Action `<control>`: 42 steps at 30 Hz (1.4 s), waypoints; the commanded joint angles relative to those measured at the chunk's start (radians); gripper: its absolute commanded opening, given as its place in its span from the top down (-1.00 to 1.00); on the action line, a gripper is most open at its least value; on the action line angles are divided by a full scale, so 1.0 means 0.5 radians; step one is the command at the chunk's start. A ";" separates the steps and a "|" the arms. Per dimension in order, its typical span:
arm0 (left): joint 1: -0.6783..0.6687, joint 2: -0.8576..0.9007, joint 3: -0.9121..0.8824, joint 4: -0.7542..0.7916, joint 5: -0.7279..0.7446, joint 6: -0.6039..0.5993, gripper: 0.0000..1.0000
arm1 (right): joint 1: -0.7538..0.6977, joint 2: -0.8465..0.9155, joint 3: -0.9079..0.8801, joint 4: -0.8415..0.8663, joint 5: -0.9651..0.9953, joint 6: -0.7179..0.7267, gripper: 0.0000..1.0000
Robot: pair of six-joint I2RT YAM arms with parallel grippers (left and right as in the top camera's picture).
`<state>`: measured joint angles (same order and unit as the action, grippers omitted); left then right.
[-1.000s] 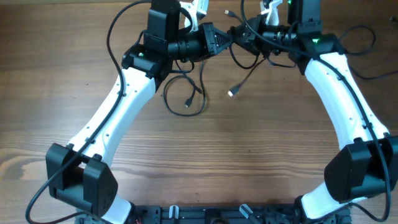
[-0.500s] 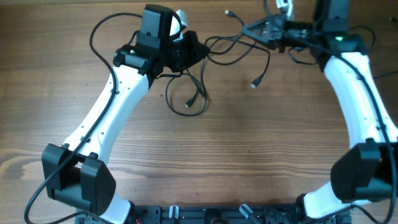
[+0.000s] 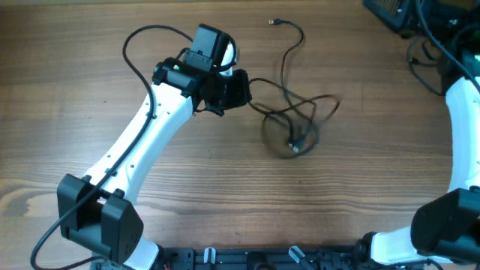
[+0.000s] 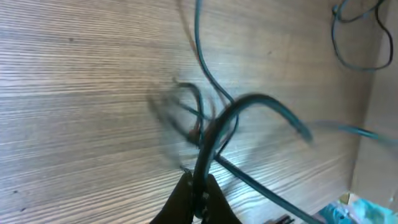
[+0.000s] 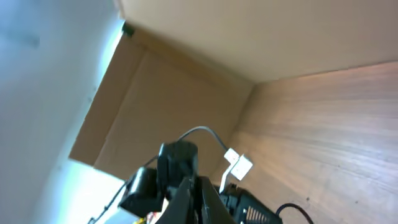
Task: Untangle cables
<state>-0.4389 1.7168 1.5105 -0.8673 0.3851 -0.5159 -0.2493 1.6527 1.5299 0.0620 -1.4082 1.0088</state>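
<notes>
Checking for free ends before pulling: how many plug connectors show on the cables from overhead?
2. One plug lies apart near the top edge; another sits inside the cables looped at centre. More may be hidden.

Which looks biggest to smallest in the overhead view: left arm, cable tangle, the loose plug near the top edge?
1. left arm, by far, though it sits nearer the camera.
2. cable tangle, counting its whole spread of loops.
3. plug, a tiny tip at the strand's end.
</notes>
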 commanded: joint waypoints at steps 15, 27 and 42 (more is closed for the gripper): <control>0.108 -0.093 0.124 0.650 0.164 -0.242 0.92 | 0.464 -0.207 0.039 -1.415 0.639 -1.339 0.52; 0.119 -0.104 0.123 0.456 0.118 -0.295 0.92 | 0.886 -0.179 -0.074 -1.968 1.908 -0.948 0.25; 0.108 -0.103 0.123 0.429 0.118 -0.294 0.92 | 1.061 0.281 -0.260 -1.112 2.164 -0.495 0.67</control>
<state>-0.3843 1.6882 1.5444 -0.6514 0.4423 -0.6537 0.2790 1.7832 1.4044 -0.5343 -0.3538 0.7147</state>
